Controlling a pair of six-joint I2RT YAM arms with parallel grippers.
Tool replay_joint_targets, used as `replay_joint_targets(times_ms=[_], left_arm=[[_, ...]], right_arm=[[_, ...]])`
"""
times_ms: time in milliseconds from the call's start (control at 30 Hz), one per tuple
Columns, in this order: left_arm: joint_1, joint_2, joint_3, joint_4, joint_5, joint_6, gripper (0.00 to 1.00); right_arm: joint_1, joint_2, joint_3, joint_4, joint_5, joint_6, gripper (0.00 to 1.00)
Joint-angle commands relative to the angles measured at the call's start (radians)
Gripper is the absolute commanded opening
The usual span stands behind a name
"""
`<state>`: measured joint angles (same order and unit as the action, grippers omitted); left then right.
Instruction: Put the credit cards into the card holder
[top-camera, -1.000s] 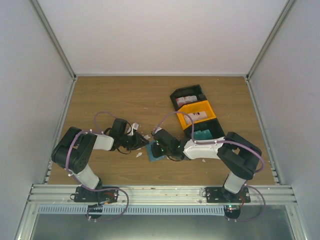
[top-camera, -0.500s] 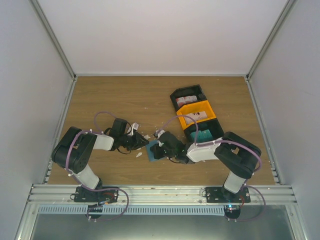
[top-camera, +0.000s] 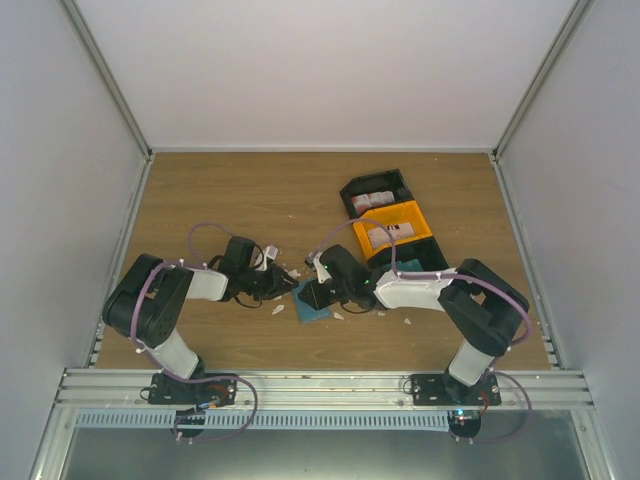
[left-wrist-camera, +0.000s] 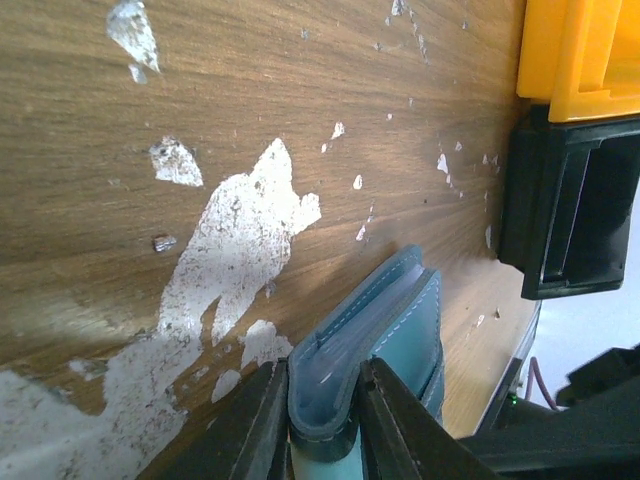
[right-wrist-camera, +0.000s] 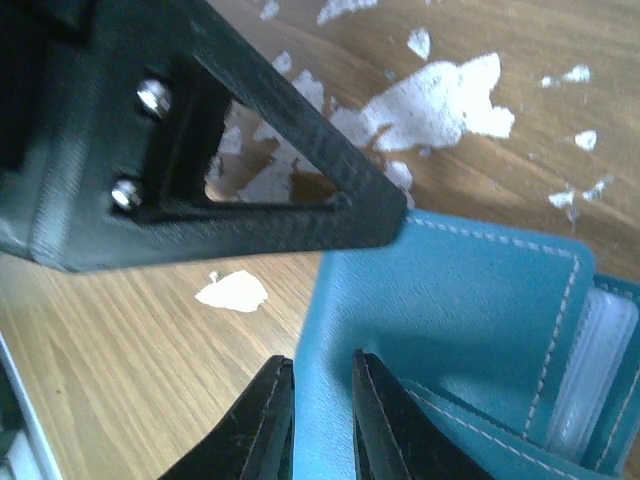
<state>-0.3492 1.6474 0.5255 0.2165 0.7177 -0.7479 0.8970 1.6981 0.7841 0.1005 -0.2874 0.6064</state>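
Note:
The blue card holder (top-camera: 312, 305) lies on the table between the two grippers. My left gripper (top-camera: 287, 285) is shut on its thick folded edge, and the left wrist view shows the card holder (left-wrist-camera: 395, 325) clamped in the left gripper (left-wrist-camera: 322, 420). My right gripper (top-camera: 320, 290) is slightly open just above the card holder's flat cover (right-wrist-camera: 470, 300), with clear pockets at the right of that view; the right gripper (right-wrist-camera: 322, 420) has blue in view between its fingers. White-and-red credit cards lie in the black bin (top-camera: 372, 200) and in the orange bin (top-camera: 388, 233).
The black bin's rim (top-camera: 350, 190), the orange bin's wall (top-camera: 425, 225) and a mostly hidden black bin with teal cards (top-camera: 408, 266) stand in a row at the back right. White scraps (top-camera: 278, 309) dot the wood near the holder. The left gripper's finger (right-wrist-camera: 250, 170) crosses the right wrist view.
My right gripper has swung away from me and turned at the holder's right side, its forearm now covering more of the bin with teal cards. The left arm and the holder have hardly moved.

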Motion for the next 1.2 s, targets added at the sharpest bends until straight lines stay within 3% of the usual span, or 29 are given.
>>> replay_joint_targets(times_ms=[0,367,633,933,1167], left_arm=[[-0.008,-0.017,0.009,-0.065,-0.05,0.027,0.24],[-0.007,-0.068,0.01,-0.098,-0.044,0.037,0.31],[-0.016,-0.089,-0.003,-0.097,-0.021,0.038,0.39],[-0.049,-0.056,-0.006,-0.079,-0.025,0.026,0.27],[-0.06,-0.024,0.006,-0.077,-0.029,0.027,0.24]], right_arm=[[-0.01,-0.041,0.095,-0.126,-0.02,-0.048,0.18],[0.005,-0.083,0.146,-0.36,0.196,-0.054,0.15],[0.035,-0.011,0.168,-0.398,0.21,-0.072,0.09],[0.045,0.046,0.194,-0.424,0.224,-0.079,0.05],[0.057,0.074,0.213,-0.51,0.253,-0.073,0.05]])
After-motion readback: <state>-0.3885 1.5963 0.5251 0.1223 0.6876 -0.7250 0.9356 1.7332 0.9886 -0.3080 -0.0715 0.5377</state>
